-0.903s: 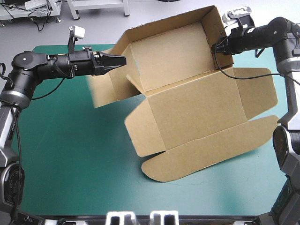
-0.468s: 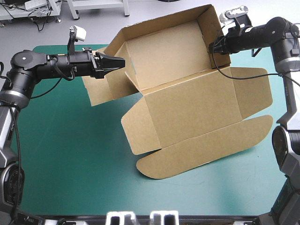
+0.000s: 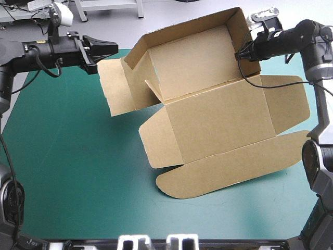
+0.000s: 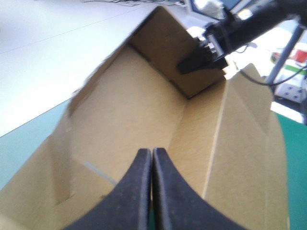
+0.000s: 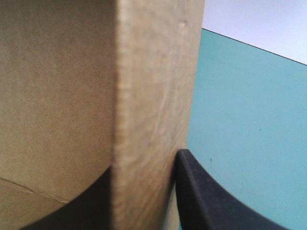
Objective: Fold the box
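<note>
No text, label, brand, number or sign can be read in any view. The box (image 3: 208,120) shows plain brown board on every visible face. The teal-green cover (image 3: 78,172) is likewise unmarked.

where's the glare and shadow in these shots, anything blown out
High view: uneven light, the right side washed out pale, the box throws a faint shadow on the teal-green cover by its near flap; left wrist view: the room beyond the right gripper is blown out white, the box's far wall in shade; right wrist view: no glare on the box wall.
</note>
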You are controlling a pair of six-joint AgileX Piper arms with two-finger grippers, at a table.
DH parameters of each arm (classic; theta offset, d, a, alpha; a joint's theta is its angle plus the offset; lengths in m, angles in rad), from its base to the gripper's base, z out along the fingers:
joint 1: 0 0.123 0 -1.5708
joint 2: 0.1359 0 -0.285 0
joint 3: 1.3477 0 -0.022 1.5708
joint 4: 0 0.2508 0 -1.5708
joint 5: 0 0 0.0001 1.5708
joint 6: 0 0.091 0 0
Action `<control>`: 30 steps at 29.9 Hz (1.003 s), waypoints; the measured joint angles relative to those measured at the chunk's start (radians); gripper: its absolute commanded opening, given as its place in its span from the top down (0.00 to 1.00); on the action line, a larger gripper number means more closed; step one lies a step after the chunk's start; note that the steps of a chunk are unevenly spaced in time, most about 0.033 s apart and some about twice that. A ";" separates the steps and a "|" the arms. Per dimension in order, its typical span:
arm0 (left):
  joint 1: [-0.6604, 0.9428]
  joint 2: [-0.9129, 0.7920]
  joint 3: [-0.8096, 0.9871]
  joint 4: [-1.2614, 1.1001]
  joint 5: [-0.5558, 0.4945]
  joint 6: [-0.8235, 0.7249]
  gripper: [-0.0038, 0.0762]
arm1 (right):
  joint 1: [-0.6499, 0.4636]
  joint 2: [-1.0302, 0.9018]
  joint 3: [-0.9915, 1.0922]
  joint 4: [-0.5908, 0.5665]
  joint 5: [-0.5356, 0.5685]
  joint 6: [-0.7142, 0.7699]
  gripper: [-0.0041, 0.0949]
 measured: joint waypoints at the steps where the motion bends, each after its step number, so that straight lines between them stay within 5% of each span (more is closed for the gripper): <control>1: 0.027 0.000 -0.008 0.036 -0.003 -0.031 0.96 | 0.000 0.000 0.000 0.000 -0.001 0.000 0.98; 14: 0.231 0.006 -0.013 0.494 -0.099 -0.309 0.96 | 0.000 -0.033 -0.051 0.015 0.012 0.014 0.98; 30: 0.233 0.185 -0.013 0.513 -0.099 -0.307 0.96 | -0.037 -0.038 -0.280 0.150 0.183 0.022 0.98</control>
